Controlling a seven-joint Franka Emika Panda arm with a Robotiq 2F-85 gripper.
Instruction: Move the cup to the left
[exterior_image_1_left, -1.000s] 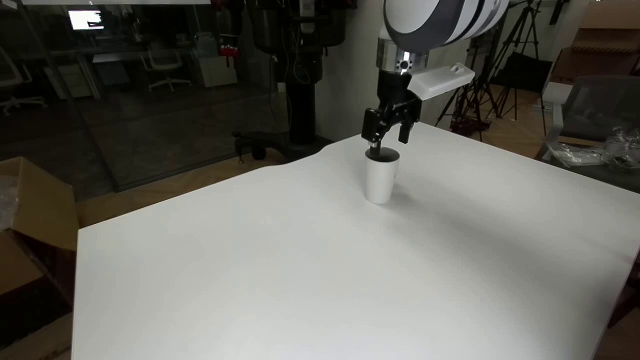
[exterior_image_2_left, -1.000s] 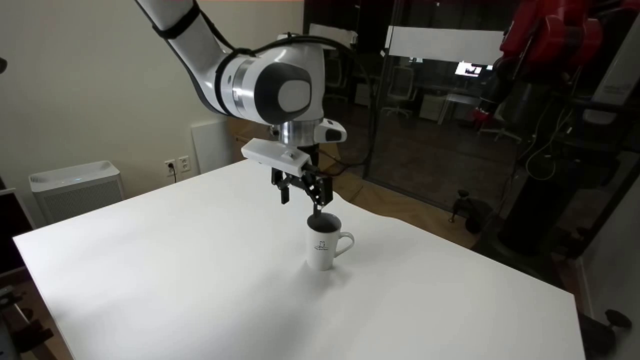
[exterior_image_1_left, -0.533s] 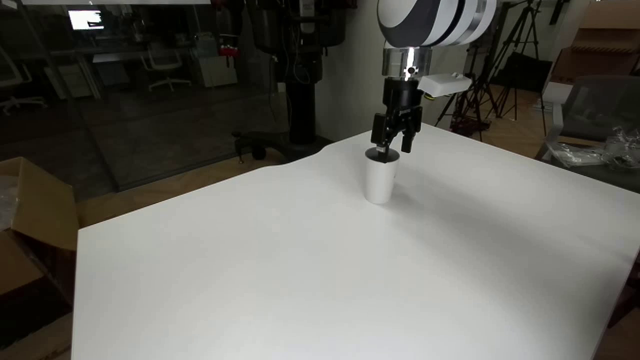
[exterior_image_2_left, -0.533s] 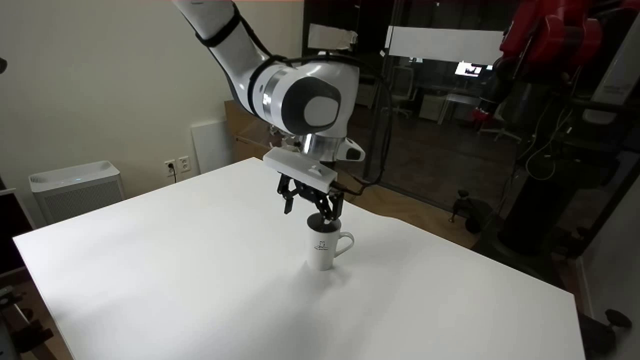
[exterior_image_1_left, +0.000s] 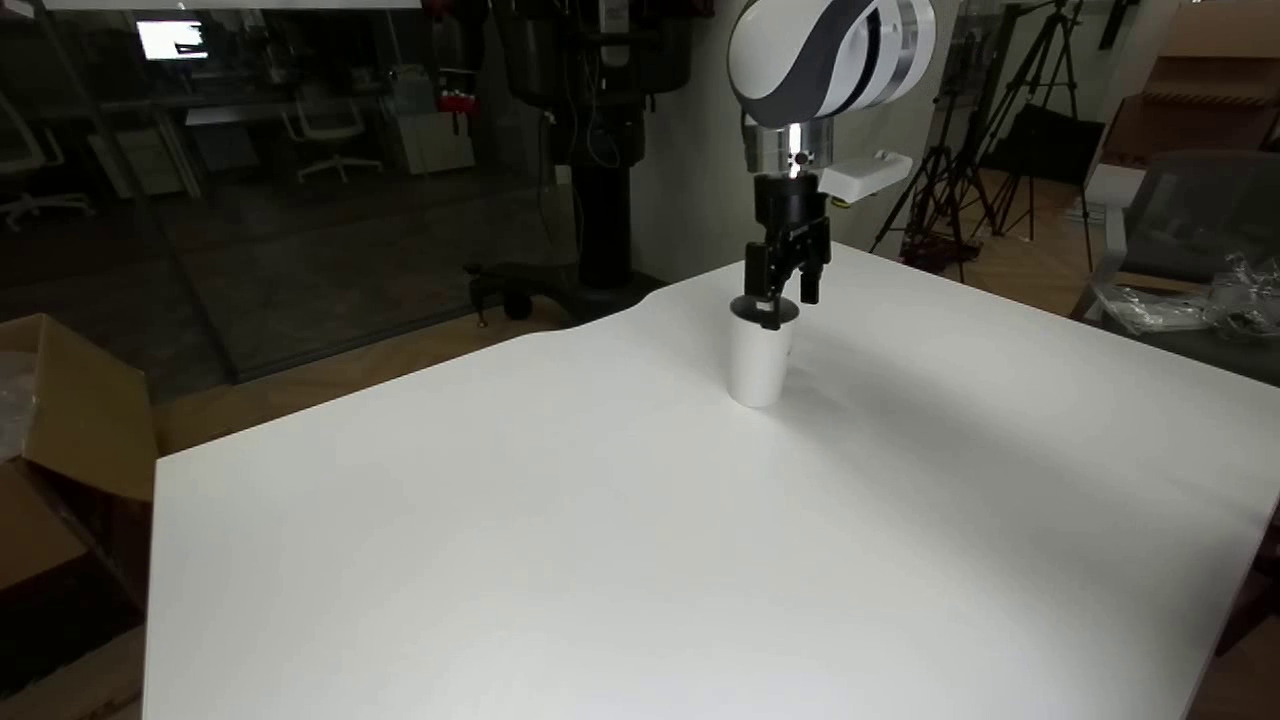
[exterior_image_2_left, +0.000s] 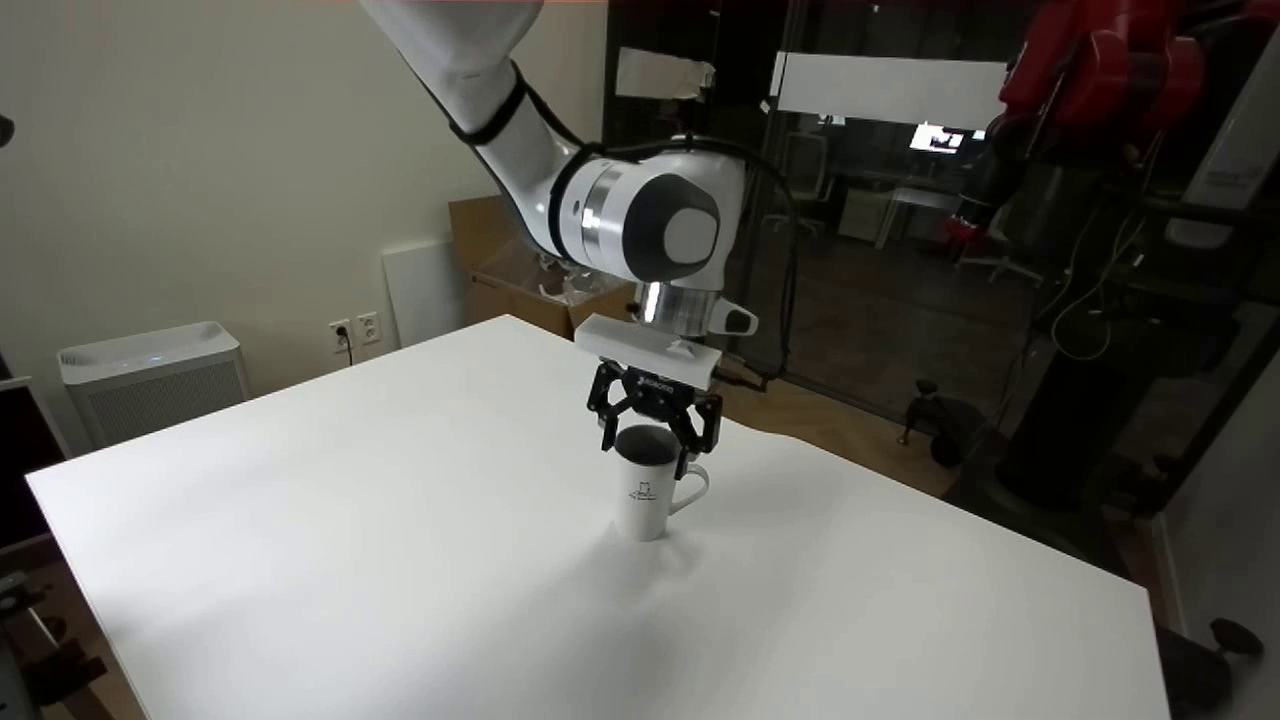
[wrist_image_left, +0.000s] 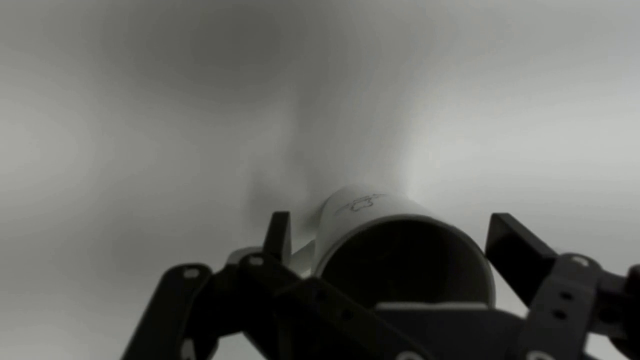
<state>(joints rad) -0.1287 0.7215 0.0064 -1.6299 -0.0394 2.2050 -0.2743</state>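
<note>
The cup is a white mug with a dark inside, a small dark print and a side handle. It stands upright on the white table in both exterior views (exterior_image_1_left: 757, 368) (exterior_image_2_left: 640, 508) and in the wrist view (wrist_image_left: 345, 222). Its handle (exterior_image_2_left: 693, 488) shows in an exterior view. My gripper (exterior_image_2_left: 645, 456) is open just over the mug, one finger on each side of the rim. It also shows in an exterior view (exterior_image_1_left: 790, 308) and in the wrist view (wrist_image_left: 390, 235). The finger on the handle side sits between rim and handle. Whether either finger touches the mug, I cannot tell.
The white table (exterior_image_1_left: 500, 540) has a far edge close behind the mug. Off the table are an open cardboard box (exterior_image_1_left: 90, 410), an office chair (exterior_image_1_left: 1190, 220), a dark stand (exterior_image_1_left: 605, 220) and a white appliance (exterior_image_2_left: 155, 370).
My gripper has come down and shifted toward the handle side. One finger was over the mug's mouth; now the fingers straddle the rim. The mug has not moved.
</note>
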